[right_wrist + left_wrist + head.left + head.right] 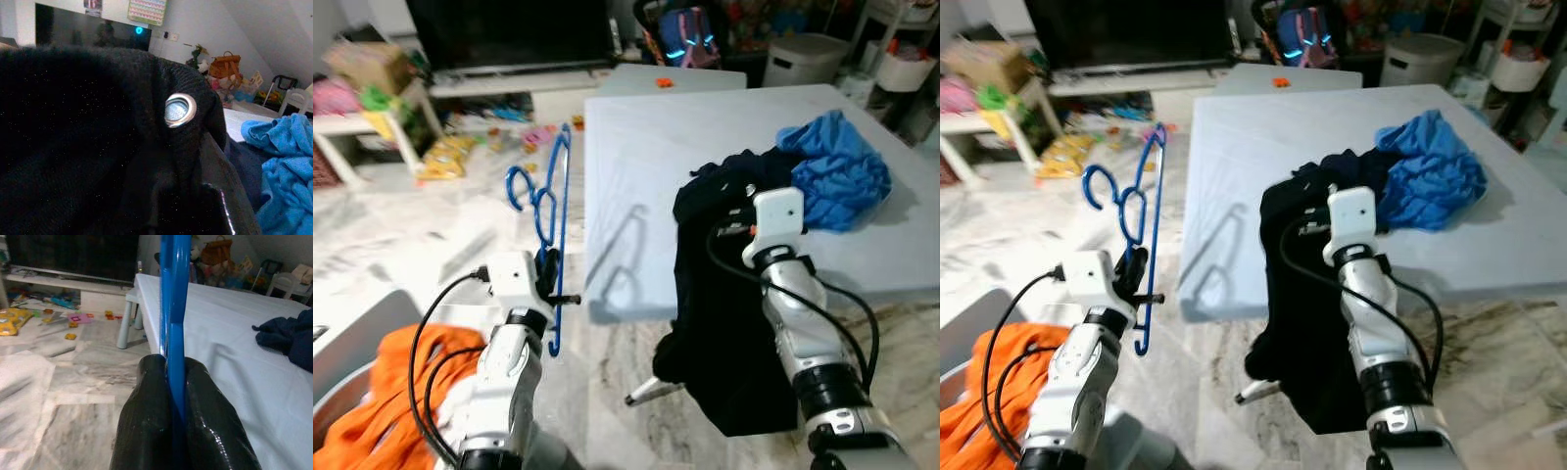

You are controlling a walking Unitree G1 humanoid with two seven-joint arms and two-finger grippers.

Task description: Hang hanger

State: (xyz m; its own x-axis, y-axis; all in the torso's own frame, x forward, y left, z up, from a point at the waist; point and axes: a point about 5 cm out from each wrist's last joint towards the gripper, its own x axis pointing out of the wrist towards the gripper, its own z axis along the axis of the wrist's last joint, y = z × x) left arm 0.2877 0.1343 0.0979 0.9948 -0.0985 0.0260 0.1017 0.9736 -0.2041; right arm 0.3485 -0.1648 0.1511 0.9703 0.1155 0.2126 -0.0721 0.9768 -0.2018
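Our left gripper [171, 396] pinches the blue hanger [548, 211]; our right gripper [729, 230] grabs the black cloth [724, 323]. Either could slip off.

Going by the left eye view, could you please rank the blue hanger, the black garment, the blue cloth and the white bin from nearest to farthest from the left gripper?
1. Blue hanger: clamped in the left gripper.
2. Black garment: to its right, hanging from the right gripper.
3. Blue cloth: farther right, on the table.
4. White bin: far right, beyond the table.
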